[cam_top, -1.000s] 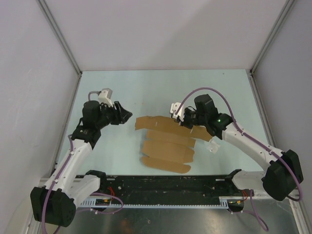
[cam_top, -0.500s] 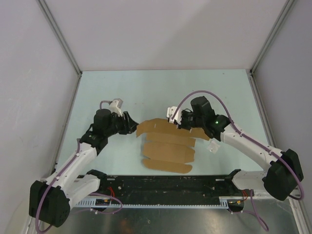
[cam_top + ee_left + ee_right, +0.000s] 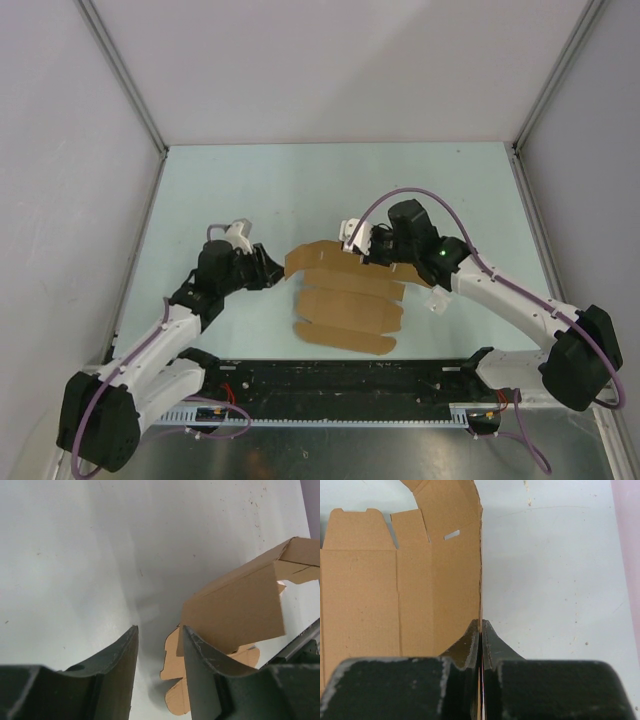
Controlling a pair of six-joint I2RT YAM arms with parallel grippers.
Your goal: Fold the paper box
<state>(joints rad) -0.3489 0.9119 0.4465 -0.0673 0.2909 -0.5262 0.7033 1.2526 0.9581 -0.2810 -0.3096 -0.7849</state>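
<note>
The top external camera hangs above and behind the arms' bases (image 3: pixel 105 425), which lie at 6 o'clock of its frame. It looks down and forward over the whole table (image 3: pixel 300 190) from well away. The left wrist camera sits close behind the left end effector (image 3: pixel 159 630), dark at 6 o'clock, facing down at the table with the paper box (image 3: pixel 235 610) at 3 o'clock. The right wrist camera peers along the right end effector (image 3: pixel 480 625) at very short range, the box's edge running from 6 to 12 o'clock. All three share the box's raised panel.
</note>
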